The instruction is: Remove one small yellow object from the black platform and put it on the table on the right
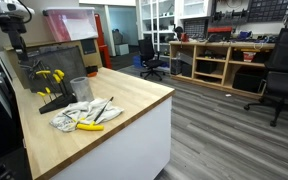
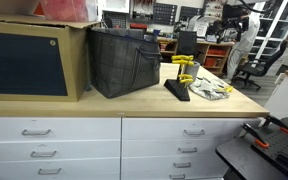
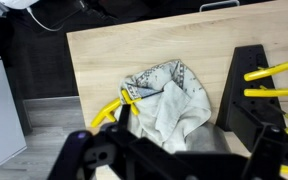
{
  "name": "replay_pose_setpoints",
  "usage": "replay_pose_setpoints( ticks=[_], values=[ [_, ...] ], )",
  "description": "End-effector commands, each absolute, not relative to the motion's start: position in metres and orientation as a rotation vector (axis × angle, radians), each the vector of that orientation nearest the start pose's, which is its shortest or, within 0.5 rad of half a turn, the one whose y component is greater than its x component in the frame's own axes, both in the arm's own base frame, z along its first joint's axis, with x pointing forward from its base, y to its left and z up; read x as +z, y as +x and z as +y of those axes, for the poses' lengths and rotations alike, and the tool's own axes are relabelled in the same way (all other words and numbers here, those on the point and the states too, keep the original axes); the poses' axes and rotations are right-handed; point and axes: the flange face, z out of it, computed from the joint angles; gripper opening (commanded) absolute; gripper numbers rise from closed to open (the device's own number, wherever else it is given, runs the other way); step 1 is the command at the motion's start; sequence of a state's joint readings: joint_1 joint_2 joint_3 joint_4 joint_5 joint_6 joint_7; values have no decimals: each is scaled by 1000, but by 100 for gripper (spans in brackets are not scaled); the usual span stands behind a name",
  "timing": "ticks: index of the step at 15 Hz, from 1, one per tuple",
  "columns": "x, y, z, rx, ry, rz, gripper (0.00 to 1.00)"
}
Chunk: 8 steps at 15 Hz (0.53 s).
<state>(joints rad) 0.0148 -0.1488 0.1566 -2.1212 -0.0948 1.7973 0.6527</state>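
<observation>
Gripper point(image 3: 179, 162) hangs wide open, empty, above the bench point(image 3: 94, 60) near its end. Reaching stage, I'd say: next, close on a yellow piece point(image 3: 269, 72) on the black platform point(image 3: 239, 95).

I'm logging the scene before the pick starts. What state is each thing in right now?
gripper: open, empty, above the table.
black platform: standing on the table, yellow objects on it.
cloth: crumpled on the table.
loose yellow object: lying at the cloth's edge.
grey cup: upright.
drawers: shut.
</observation>
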Motion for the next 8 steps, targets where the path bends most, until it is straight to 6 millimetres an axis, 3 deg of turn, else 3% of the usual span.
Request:
replay_pose_setpoints(
  ticks=[1, 4, 8],
  values=[
    [457, 501, 99, 163, -3200, 820, 100],
    [455, 504, 113, 168, -3184, 829, 100],
    [449, 499, 110, 182, -3211, 794, 100]
  ],
)
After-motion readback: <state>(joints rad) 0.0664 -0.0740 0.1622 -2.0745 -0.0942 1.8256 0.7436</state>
